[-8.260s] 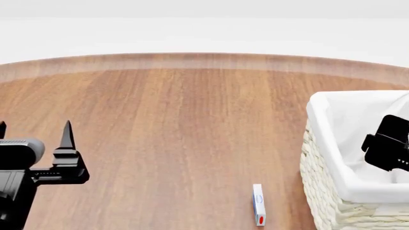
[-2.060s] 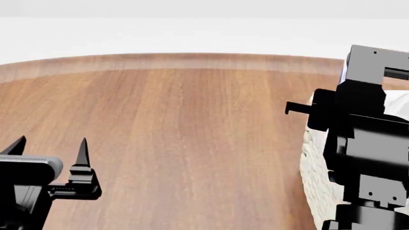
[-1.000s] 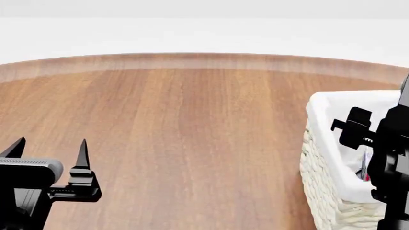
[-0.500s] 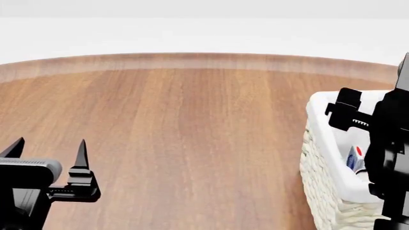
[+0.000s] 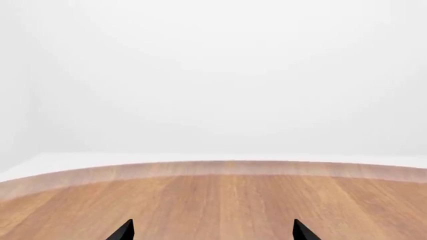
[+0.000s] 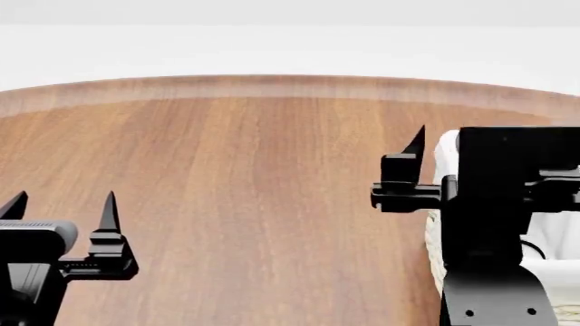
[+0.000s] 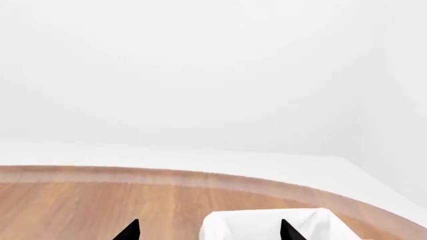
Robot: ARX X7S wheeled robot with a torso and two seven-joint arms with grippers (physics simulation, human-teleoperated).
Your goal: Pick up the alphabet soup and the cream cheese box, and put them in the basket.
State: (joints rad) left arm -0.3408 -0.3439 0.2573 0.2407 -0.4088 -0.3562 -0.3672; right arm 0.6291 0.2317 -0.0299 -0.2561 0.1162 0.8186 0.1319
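The cream-white woven wicker basket (image 6: 433, 238) with white cloth liner stands at the wooden table's (image 6: 254, 190) right edge, largely behind the black right gripper (image 7: 207, 231), whose prongs are spread, empty. The left gripper (image 6: 62, 204) hangs near the left edge, likewise spread and empty.

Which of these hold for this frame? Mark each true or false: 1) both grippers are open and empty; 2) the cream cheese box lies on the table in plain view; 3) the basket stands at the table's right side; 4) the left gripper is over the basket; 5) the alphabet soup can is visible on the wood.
1) True: the left gripper and the right gripper both show spread fingertips with nothing between them.
2) False: no cream cheese box shows on the table in any view.
3) True: the basket sits at the right, partly hidden by the right arm.
4) False: it hangs over bare wood at the left.
5) False: no can is in view.
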